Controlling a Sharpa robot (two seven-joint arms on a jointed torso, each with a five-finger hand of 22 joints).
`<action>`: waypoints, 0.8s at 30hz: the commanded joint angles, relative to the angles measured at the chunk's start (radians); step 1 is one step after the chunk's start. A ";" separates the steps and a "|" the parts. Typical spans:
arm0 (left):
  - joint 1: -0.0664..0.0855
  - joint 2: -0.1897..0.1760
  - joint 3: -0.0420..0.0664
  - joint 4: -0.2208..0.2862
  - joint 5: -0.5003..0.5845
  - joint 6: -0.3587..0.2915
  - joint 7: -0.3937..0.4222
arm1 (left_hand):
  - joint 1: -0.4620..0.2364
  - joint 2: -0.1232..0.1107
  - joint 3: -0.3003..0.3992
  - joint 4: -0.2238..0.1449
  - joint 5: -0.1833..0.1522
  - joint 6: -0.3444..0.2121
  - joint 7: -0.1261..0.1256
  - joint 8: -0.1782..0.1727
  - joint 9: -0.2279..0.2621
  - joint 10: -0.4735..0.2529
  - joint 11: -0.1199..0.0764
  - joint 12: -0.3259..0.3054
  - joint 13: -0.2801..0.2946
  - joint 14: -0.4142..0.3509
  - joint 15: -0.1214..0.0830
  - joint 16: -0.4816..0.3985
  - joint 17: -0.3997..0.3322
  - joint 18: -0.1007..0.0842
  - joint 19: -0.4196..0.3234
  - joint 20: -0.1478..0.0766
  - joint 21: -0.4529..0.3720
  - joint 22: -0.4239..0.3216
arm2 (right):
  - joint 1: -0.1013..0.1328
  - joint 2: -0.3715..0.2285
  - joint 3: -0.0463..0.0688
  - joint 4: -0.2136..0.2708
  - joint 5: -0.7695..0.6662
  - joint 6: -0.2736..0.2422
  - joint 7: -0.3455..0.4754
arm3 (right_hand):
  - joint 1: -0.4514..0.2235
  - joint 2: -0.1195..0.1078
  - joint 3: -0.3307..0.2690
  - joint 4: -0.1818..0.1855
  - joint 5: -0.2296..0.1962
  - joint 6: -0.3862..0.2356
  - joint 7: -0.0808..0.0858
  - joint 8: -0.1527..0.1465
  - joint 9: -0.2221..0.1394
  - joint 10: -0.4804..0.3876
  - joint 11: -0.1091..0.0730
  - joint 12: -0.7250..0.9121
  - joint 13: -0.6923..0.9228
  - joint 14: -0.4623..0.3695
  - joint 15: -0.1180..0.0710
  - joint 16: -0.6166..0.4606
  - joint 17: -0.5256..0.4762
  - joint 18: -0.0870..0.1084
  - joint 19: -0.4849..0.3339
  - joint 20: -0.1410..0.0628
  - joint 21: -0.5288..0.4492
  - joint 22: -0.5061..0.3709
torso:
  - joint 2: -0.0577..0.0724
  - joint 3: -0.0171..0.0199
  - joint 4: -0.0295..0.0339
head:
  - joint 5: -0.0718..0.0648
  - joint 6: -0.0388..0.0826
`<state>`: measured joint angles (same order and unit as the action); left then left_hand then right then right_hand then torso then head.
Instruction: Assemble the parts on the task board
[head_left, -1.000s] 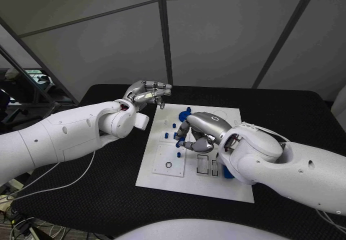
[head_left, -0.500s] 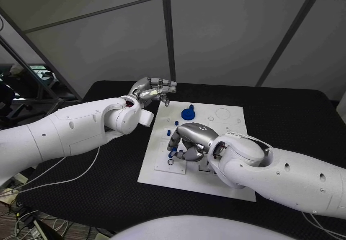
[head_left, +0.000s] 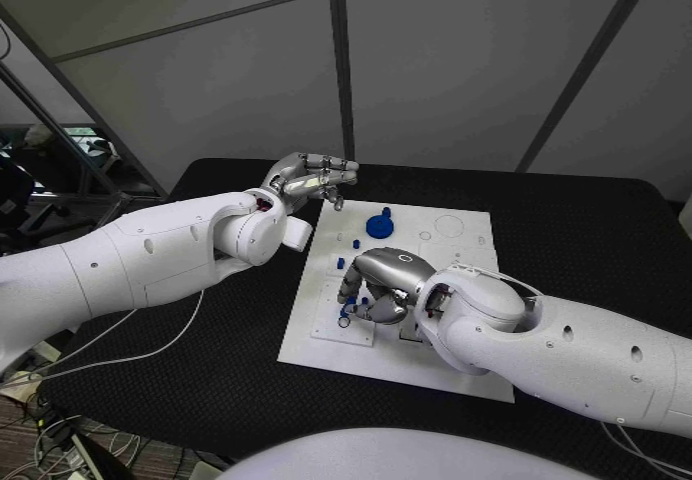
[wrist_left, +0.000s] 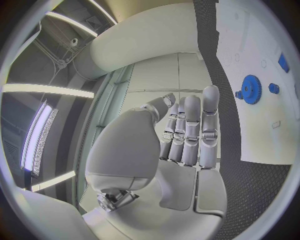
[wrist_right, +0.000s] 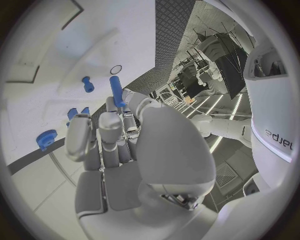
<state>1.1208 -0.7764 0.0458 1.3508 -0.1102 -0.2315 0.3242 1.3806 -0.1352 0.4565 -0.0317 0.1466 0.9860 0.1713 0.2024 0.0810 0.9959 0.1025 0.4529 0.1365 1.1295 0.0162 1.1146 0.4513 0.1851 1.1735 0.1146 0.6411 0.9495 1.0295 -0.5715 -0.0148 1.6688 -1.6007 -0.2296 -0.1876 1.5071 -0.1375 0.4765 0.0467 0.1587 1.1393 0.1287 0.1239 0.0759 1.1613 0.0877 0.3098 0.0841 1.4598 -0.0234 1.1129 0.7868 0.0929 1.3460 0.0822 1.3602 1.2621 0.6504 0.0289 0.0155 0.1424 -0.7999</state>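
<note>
The white task board (head_left: 459, 262) lies in the middle of the black table. My right hand (head_left: 381, 288) hovers low over the board's near left part and pinches a slim blue peg (wrist_right: 117, 91) at its fingertips. The peg's tip is close to a small dark ring (wrist_right: 115, 69) on the board (wrist_right: 44, 60); that ring (head_left: 343, 322) lies just beside the fingers. A blue gear (head_left: 379, 226) stands at the board's far side, with small blue parts (head_left: 339, 263) near it. My left hand (head_left: 310, 180) is raised beyond the board's far left corner, fingers stretched out, holding nothing.
The gear (wrist_left: 251, 89) and a small blue part (wrist_left: 273, 88) stand on the board (wrist_left: 262, 135). Another short blue part (wrist_right: 87, 84) and the gear (wrist_right: 45, 138) stand near my right hand. Black table (head_left: 577, 230) surrounds the board.
My right hand has moved with the peg toward the board's near left part, closer to the ring. My left hand has stayed raised in the same place.
</note>
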 joint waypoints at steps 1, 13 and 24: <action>0.001 0.001 0.001 0.001 0.002 0.013 -0.001 | -0.003 0.010 -0.006 -0.001 0.001 -0.006 0.002 0.001 -0.002 -0.005 -0.001 0.004 -0.002 0.002 0.004 -0.004 -0.001 -0.005 -0.003 0.001 -0.004 -0.001 | 0.000 0.002 -0.002 0.001 -0.017 0.022 0.007 | 0.007 0.007 0.013 -0.006 0.004 -0.002 0.008 -0.007 -0.001 0.037 -0.030 0.001 0.007 0.003 -0.001 0.006 0.002 -0.017 0.005 0.001 0.004 0.002 | 0.000 -0.0007 0.0003 | 0.001 -0.002; 0.001 0.000 0.001 0.001 0.002 0.013 -0.002 | -0.003 0.010 -0.006 -0.001 0.001 -0.006 0.002 0.001 -0.002 -0.005 -0.001 0.004 -0.002 0.002 0.004 -0.004 -0.001 -0.005 -0.003 0.001 -0.004 -0.001 | -0.002 0.005 -0.006 0.004 -0.018 0.034 0.009 | 0.006 0.007 0.013 -0.006 0.005 -0.002 0.009 -0.007 -0.001 0.037 -0.030 0.001 0.007 0.003 -0.001 0.007 0.003 -0.017 0.005 0.001 0.005 0.002 | -0.001 -0.0006 0.0004 | 0.004 -0.004; 0.001 0.000 0.001 0.001 0.002 0.013 -0.002 | -0.003 0.011 -0.006 -0.001 0.001 -0.008 0.003 0.001 -0.002 -0.007 0.000 0.005 -0.002 0.003 0.005 -0.005 -0.002 -0.005 -0.003 0.001 -0.005 -0.002 | -0.005 0.010 -0.009 -0.004 -0.018 0.044 0.009 | 0.005 0.008 0.014 -0.006 0.005 -0.002 0.009 -0.007 -0.001 0.037 -0.029 0.000 0.007 0.003 0.000 0.008 0.004 -0.018 0.006 0.002 0.005 0.003 | -0.001 -0.0006 0.0005 | 0.004 -0.005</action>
<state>1.1208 -0.7767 0.0458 1.3508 -0.1102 -0.2296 0.3209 1.3806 -0.1352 0.4565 -0.0317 0.1466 0.9823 0.1750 0.2024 0.0803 0.9962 0.1024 0.4529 0.1356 1.1295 0.0162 1.1147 0.4498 0.1851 1.1735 0.1146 0.6411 0.9487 1.0232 -0.5633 -0.0236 1.6643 -1.6133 -0.1980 -0.1853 1.5071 -0.1375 0.4765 0.0467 0.1605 1.1393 0.1287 0.1200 0.0761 1.1613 0.0877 0.3059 0.0842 1.4598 -0.0234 1.1171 0.7895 0.0929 1.3459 0.0822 1.3601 1.2643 0.6494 0.0281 0.0155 0.1458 -0.8047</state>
